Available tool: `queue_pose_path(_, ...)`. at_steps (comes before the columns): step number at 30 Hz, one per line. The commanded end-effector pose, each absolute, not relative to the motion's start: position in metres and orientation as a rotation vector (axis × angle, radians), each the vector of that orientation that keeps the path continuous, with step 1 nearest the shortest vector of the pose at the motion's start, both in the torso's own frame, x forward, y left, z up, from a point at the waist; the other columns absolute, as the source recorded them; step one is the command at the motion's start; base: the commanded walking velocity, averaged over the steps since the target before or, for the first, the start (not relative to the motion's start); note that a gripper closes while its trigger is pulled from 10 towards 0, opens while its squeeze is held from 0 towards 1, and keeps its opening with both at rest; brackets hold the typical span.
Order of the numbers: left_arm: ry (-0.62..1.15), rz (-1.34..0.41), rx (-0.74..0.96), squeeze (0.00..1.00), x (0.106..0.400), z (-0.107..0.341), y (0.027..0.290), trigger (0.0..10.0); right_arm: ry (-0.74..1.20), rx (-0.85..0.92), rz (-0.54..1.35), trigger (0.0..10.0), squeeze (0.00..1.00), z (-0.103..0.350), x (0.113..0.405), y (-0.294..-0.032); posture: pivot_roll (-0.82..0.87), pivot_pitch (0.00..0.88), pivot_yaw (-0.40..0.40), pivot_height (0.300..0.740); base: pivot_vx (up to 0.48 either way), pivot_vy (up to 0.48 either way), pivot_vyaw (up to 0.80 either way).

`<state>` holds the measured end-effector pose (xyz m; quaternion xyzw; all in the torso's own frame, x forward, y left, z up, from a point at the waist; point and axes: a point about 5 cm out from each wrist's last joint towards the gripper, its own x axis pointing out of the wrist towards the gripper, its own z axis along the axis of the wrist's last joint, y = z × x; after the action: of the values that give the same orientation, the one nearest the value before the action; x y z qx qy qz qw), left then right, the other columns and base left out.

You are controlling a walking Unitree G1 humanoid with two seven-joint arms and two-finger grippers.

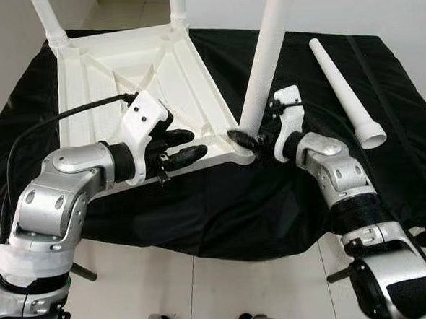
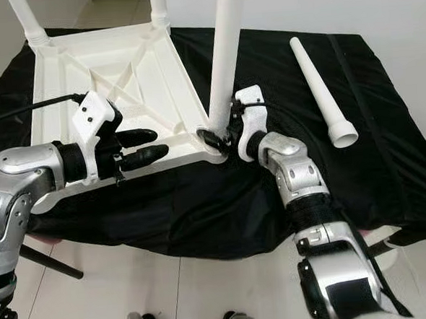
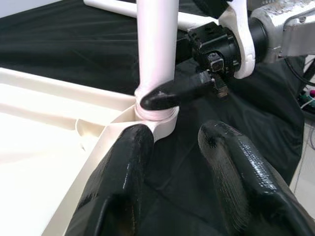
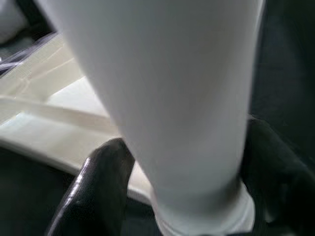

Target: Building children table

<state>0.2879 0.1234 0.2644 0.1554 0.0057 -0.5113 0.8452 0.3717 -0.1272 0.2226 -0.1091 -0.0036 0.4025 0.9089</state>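
Observation:
A white plastic children's table [image 1: 113, 71] lies upside down on a black cloth. At its near right corner a white leg [image 1: 268, 48] stands upright in the socket, tilted slightly. My right gripper [image 1: 249, 135] is shut on that leg's base; in the right wrist view its fingers [image 4: 103, 177] sit on both sides of the leg [image 4: 167, 98]. My left gripper [image 1: 195, 145] is open at the table's front edge, pointing toward that corner. In the left wrist view one of its fingers [image 3: 123, 172] lies over the rim. A loose leg [image 1: 342, 86] lies on the cloth to the right.
Two more legs [image 1: 49, 18] [image 1: 177, 6] stand in the far corners of the table. The black cloth [image 1: 223, 209] hangs over the front edge, with pale tiled floor [image 1: 206, 290] below. A black cable [image 1: 59, 122] runs across the tabletop to my left wrist.

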Motion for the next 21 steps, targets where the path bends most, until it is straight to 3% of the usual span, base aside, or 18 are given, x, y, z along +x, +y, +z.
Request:
queue_pose_path(1,-0.015,-0.992,0.337,0.0,0.291,0.268,0.127,10.0,0.036,-0.218,0.931,10.0,0.0,0.214,0.369,-0.122,0.02,0.171,0.011,0.74,0.0,0.0,0.0)
queue_pose_path(5,-0.017,-0.988,0.34,0.0,0.291,0.27,0.128,10.0,0.045,-0.206,1.046,10.0,0.0,0.215,0.37,-0.122,0.03,0.169,0.01,0.74,0.0,0.0,0.0)
queue_pose_path(13,-0.018,-0.985,0.34,0.0,0.29,0.27,0.128,10.0,0.037,-0.229,1.081,10.0,0.0,0.217,0.374,-0.121,0.03,0.168,0.01,0.74,0.0,0.0,0.0)
queue_pose_path(14,-0.018,-0.986,0.34,0.0,0.29,0.27,0.128,10.0,0.037,-0.235,1.075,6.5,0.0,0.216,0.376,-0.121,0.03,0.168,0.01,0.74,0.0,0.0,0.0)
queue_pose_path(15,-0.018,-0.986,0.34,0.0,0.29,0.27,0.128,10.0,0.037,-0.235,1.075,6.5,0.0,0.216,0.376,-0.121,0.03,0.168,0.01,0.74,0.0,0.0,0.0)
queue_pose_path(16,-0.018,-0.987,0.339,0.0,0.29,0.27,0.128,10.0,0.035,-0.241,1.069,0.0,0.0,0.215,0.376,-0.121,0.03,0.168,0.01,0.74,0.0,0.0,0.0)
queue_pose_path(21,-0.017,-0.989,0.337,0.0,0.29,0.269,0.128,10.0,0.039,-0.255,1.002,0.0,0.0,0.211,0.379,-0.122,0.03,0.169,0.01,0.74,0.0,0.0,0.0)
